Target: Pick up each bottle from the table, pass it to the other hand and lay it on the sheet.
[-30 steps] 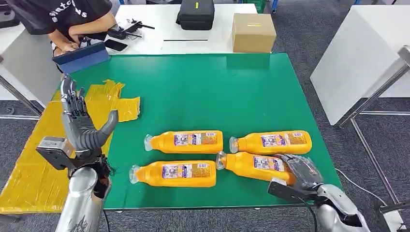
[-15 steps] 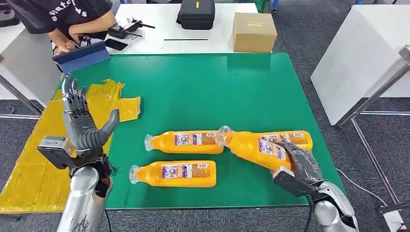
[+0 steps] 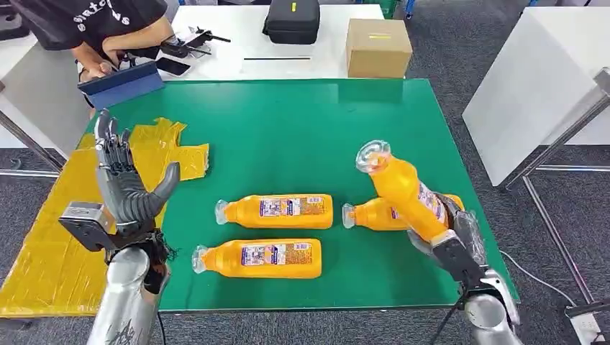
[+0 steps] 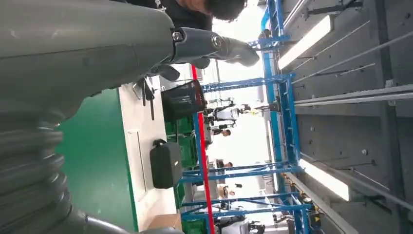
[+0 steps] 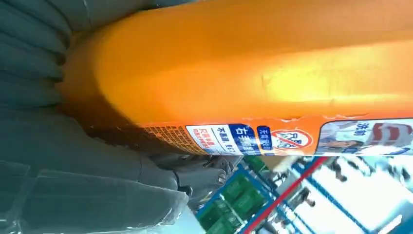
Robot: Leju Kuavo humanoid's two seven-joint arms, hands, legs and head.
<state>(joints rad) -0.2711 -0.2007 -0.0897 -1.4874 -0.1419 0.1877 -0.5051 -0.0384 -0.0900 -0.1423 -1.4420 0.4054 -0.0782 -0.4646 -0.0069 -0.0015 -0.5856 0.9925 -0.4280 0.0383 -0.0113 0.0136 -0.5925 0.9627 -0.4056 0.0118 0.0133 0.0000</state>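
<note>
the right hand (image 3: 452, 241) had lifted one orange bottle (image 3: 403, 188) off the green table (image 3: 302, 129) and tilted it neck-up; a second earlier it lay flat among the others. fingers were clamped around its lower body. that looked like the pick-up done, with the pass to the other hand next. the left hand (image 3: 124, 180) waited raised at the near left, fingers apart and holding nothing, above the yellow sheet (image 3: 43, 244). four bottles in all: one held, three lying on the table, none on the sheet.
</note>
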